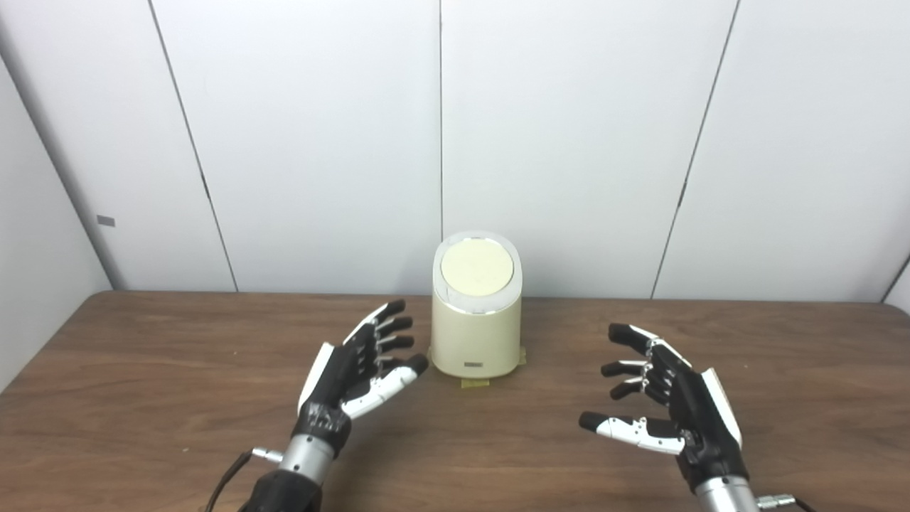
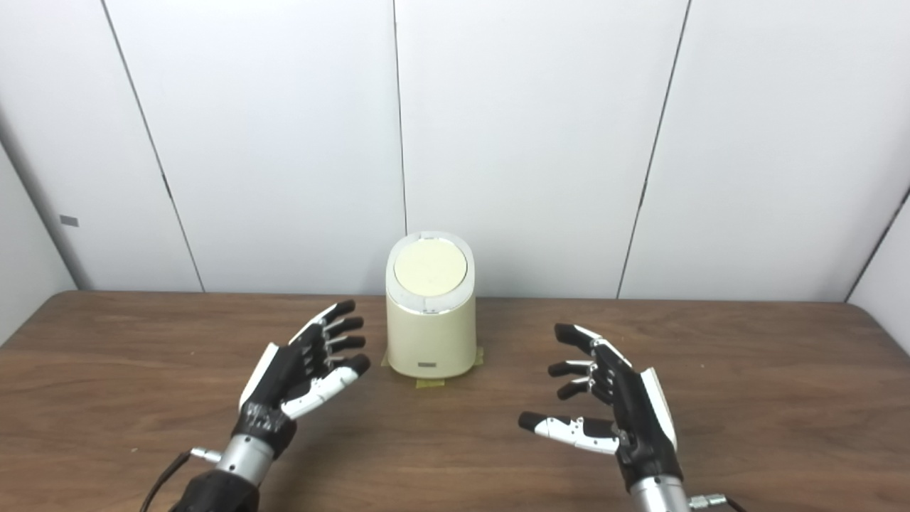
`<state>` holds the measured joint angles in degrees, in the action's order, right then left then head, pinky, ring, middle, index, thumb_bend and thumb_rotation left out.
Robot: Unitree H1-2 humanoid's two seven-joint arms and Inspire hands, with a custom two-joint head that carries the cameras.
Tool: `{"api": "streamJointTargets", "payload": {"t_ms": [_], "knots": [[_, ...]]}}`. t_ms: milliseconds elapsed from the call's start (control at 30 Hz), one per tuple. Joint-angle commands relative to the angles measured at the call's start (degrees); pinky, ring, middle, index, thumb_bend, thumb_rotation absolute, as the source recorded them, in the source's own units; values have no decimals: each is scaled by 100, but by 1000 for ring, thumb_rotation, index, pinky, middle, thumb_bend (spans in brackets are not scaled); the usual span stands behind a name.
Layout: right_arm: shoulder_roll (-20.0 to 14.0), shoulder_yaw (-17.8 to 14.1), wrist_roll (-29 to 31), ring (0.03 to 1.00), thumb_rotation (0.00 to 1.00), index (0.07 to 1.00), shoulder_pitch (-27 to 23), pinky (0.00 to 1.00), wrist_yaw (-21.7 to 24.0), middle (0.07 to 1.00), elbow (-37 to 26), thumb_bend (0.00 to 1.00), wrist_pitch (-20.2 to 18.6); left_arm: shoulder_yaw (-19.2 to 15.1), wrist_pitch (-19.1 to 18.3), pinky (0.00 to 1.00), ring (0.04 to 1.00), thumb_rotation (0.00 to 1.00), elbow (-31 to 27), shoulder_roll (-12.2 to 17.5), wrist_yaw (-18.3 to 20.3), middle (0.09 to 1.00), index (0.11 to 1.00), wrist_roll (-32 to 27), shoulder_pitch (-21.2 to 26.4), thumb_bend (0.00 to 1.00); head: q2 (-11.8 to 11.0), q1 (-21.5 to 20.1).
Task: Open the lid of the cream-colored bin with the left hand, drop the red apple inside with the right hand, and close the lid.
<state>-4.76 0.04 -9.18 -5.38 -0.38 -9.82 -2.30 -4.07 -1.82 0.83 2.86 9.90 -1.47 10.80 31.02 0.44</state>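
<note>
The cream-colored bin (image 1: 475, 334) stands upright at the middle back of the wooden table (image 1: 142, 398), held down with tape. Its round lid (image 1: 476, 269) is closed. My left hand (image 1: 359, 366) is open and empty, hovering just left of the bin, fingertips close to its side without touching. My right hand (image 1: 665, 395) is open and empty, to the right of the bin and well apart from it. No red apple shows in either view.
White wall panels (image 1: 569, 142) rise right behind the bin. The table's back edge runs along them. Bare wood lies in front of the bin and to both sides.
</note>
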Motion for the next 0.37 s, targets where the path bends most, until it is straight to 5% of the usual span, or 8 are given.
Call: {"api": "streamJointTargets", "payload": {"t_ms": [0,333], "knots": [[-36,-21,31,644,136,773,-179,492,-1,809,-149,731,104,-14,91,641,779,335,-224,-10,54,826,854,-329,140,733,4,-2],[-22,-64,136,731,233,809,-107,609,-18,847,-151,777,241,99,26,704,823,294,-267,149,180,847,850,-788,-9,734,2,-90]]}}
